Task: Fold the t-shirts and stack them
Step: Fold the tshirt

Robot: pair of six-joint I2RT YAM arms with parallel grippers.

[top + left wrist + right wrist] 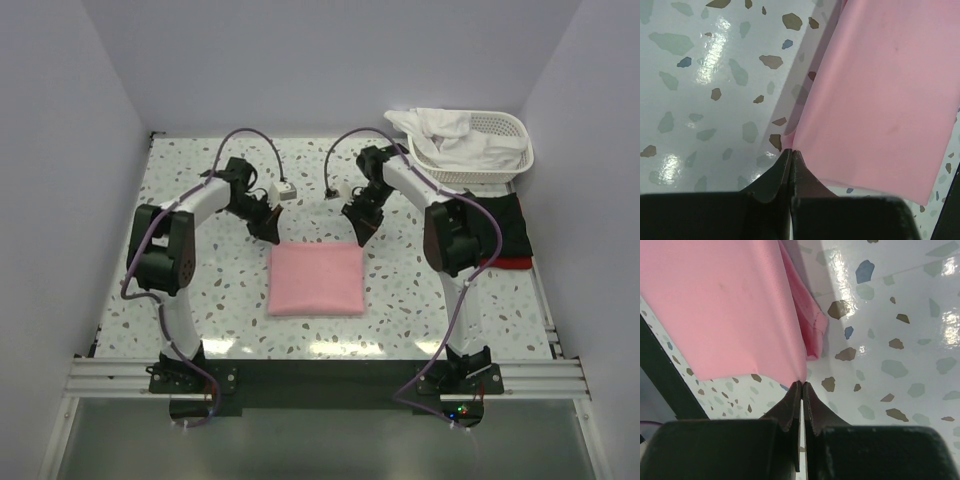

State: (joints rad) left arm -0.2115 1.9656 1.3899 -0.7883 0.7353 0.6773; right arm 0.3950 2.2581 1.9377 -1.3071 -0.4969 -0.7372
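Observation:
A light pink t-shirt [315,280] lies folded into a rectangle at the middle of the table. My left gripper [272,238] sits at its far left corner and my right gripper [357,238] at its far right corner. In the left wrist view the left gripper [791,150] has its jaws pressed together on the corner of the pink cloth [880,90], whose edge stands a little off the table. In the right wrist view the right gripper [803,383] pinches the other corner of the pink cloth [725,305] the same way, and a lower layer shows beside it.
A white lattice basket [505,160] at the back right holds a white t-shirt [445,130]. In front of it a black t-shirt [505,225] lies on a red one [515,263]. White walls close in the table on three sides.

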